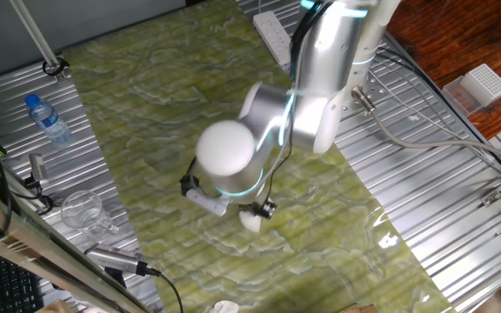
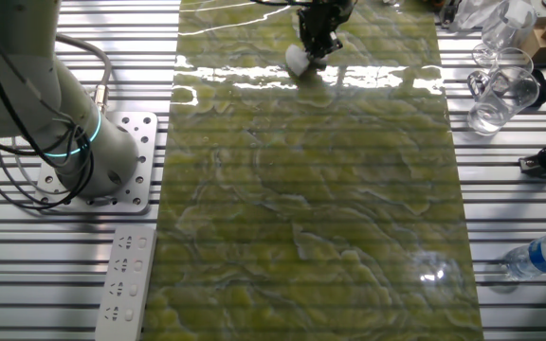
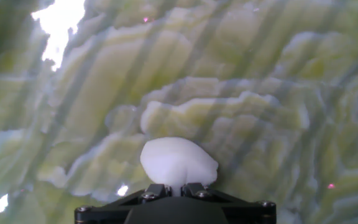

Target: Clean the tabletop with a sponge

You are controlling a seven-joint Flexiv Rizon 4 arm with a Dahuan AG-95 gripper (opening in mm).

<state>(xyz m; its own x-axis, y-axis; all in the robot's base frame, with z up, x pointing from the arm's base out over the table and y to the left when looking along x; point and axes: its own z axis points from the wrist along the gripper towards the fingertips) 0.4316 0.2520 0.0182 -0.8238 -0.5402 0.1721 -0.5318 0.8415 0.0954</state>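
Sponge (image 3: pixel 178 160) pinched in jaws, on tabletop (image 2: pixel 349 218) well in from the edges.

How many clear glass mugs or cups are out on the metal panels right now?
2, going by the other fixed view: a handled clear glass mug on the ribbed grey metal panel right of the yellow-green marbled tabletop, and another clear glass cup just behind it. Others may be hidden.

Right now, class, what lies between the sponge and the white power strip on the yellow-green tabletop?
Only bare tabletop lies between the sponge and the power strip; the other fixed view shows it.
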